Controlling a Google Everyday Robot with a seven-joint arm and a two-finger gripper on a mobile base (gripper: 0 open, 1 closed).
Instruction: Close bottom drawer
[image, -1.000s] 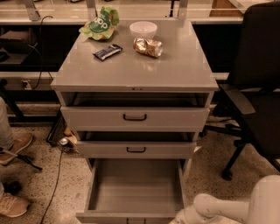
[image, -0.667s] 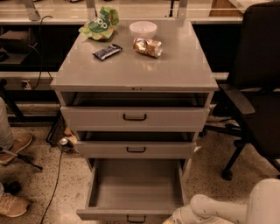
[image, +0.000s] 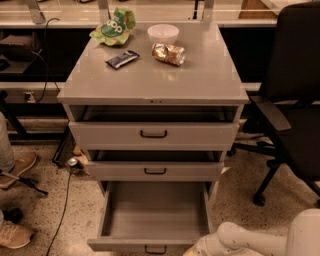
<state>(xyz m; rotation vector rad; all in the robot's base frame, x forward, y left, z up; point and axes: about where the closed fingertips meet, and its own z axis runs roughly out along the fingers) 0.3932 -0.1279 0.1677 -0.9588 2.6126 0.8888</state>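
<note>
One gripper by open bottom drawer, speckled floor

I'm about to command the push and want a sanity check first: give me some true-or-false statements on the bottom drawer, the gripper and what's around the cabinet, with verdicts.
1. A white bowl stands on the cabinet top. True.
2. The bottom drawer is pulled far out. True.
3. Something lies inside the bottom drawer. False: only its bare grey floor shows.
4. The gripper hovers above the cabinet top. False: the gripper is low, at the picture's bottom edge, by the right end of the bottom drawer's front.
5. A black office chair stands to the right of the cabinet in the camera view. True.
</note>
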